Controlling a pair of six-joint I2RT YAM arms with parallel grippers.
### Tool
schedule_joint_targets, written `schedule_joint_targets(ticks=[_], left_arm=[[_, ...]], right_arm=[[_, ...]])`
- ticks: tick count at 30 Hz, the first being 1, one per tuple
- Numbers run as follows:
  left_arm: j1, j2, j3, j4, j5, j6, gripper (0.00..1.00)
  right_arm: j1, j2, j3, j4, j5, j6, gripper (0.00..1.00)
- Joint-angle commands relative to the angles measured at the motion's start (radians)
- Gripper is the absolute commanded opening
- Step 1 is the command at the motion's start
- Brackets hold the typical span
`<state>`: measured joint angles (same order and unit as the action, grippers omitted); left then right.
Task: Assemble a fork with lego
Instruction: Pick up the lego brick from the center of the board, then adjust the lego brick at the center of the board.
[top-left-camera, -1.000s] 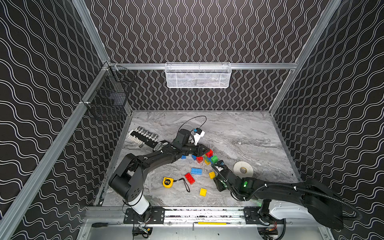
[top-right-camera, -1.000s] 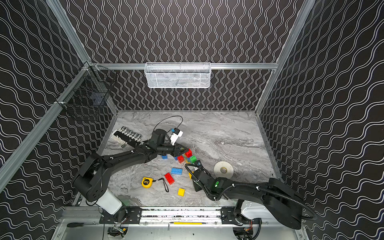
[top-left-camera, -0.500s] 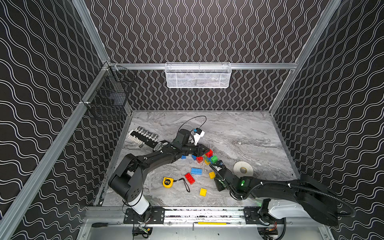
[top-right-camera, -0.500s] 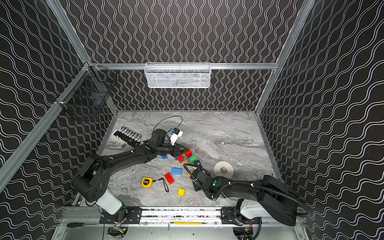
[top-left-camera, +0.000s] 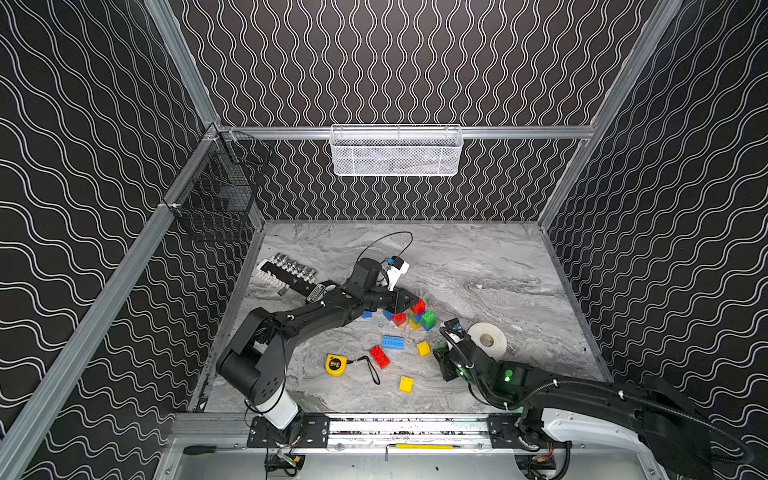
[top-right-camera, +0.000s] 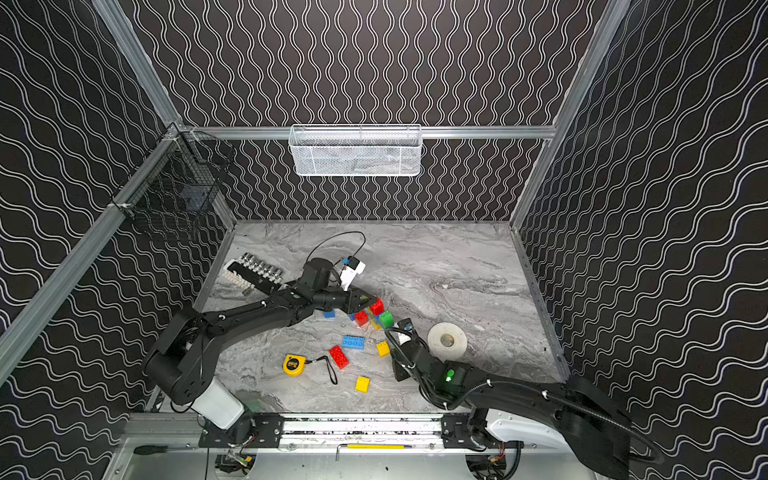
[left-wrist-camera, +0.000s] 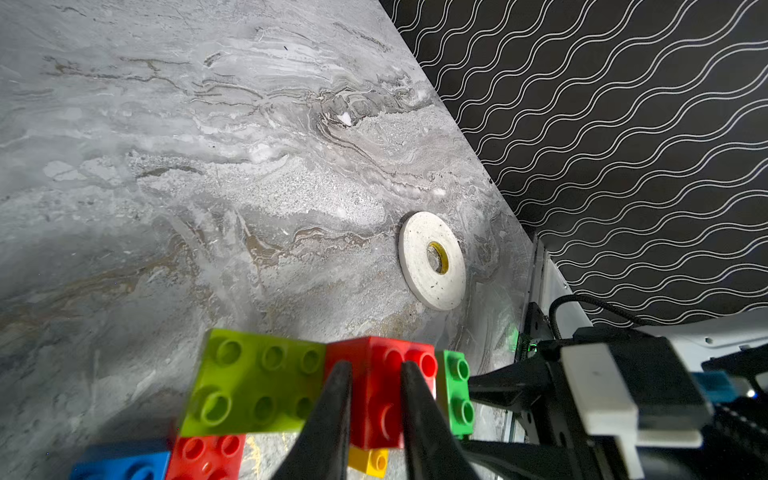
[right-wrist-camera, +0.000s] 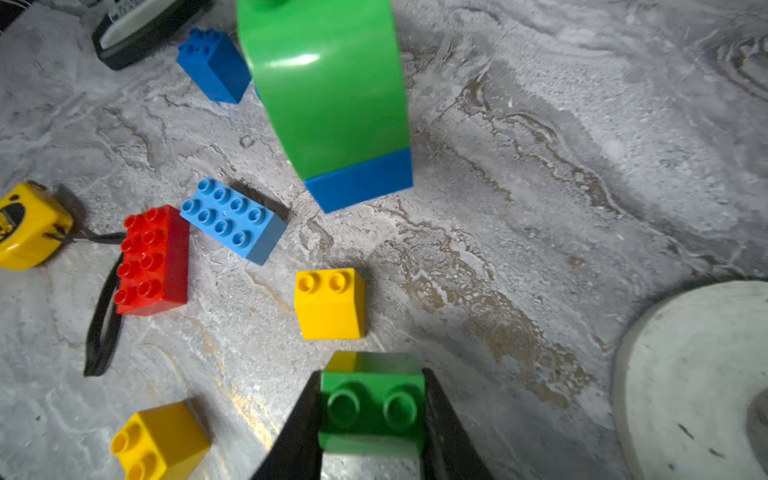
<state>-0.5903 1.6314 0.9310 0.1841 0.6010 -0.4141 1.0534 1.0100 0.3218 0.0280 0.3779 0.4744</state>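
My left gripper (left-wrist-camera: 376, 369) is shut on a red brick (left-wrist-camera: 374, 411) that belongs to a joined cluster of lego. A lime plate (left-wrist-camera: 253, 382) sits on one side of it, a green brick (left-wrist-camera: 457, 390) on the other, and a yellow brick (left-wrist-camera: 368, 461) below. In both top views this cluster (top-left-camera: 419, 313) (top-right-camera: 376, 313) sits at mid-table. My right gripper (right-wrist-camera: 372, 374) is shut on a small green brick (right-wrist-camera: 372, 409) low over the table, near the front right (top-left-camera: 441, 356). Loose bricks lie between the arms: a blue oblong (top-left-camera: 392, 342), a red oblong (top-left-camera: 379, 356) and two yellow ones (top-left-camera: 423, 348) (top-left-camera: 406, 383).
A yellow tape measure (top-left-camera: 335, 365) with a black strap lies front left of the bricks. A white tape roll (top-left-camera: 487, 340) lies just right of my right gripper. A socket rack (top-left-camera: 291, 270) sits at the back left. A white basket (top-left-camera: 395, 151) and a black basket (top-left-camera: 220, 195) hang on the walls.
My right gripper has closed on the small green brick. The left arm has stayed still, gripping the red brick.
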Motion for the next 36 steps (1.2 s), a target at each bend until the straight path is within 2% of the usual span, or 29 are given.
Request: schedule_joint_targets(ticks=[1,14,22,28,31,36], left_arm=[[0.003,-0.004,-0.002,-0.117,-0.053,0.002,0.26],[0.002,-0.016,0.055,-0.115,-0.022,-0.016,0.31],[0.003,-0.004,0.075,-0.090,-0.007,-0.032,0.36],[0.003,0.002,0.127,-0.113,-0.039,-0.032,0.39],[0.002,0.034,0.170,-0.138,-0.074,-0.018,0.37],[0.002,0.128,0.255,-0.199,-0.128,0.003,0.29]], right_arm=[[-0.017,-0.027,-0.013,0.084,0.009,-0.022,0.19],[-0.069,0.016,-0.006,0.187,-0.061,-0.033,0.17],[-0.109,0.042,-0.001,0.237,-0.152,-0.054,0.16],[-0.112,0.071,0.002,0.290,-0.227,-0.079,0.13],[-0.111,0.079,-0.001,0.334,-0.257,-0.103,0.13],[-0.115,0.118,0.014,0.405,-0.327,-0.157,0.10]])
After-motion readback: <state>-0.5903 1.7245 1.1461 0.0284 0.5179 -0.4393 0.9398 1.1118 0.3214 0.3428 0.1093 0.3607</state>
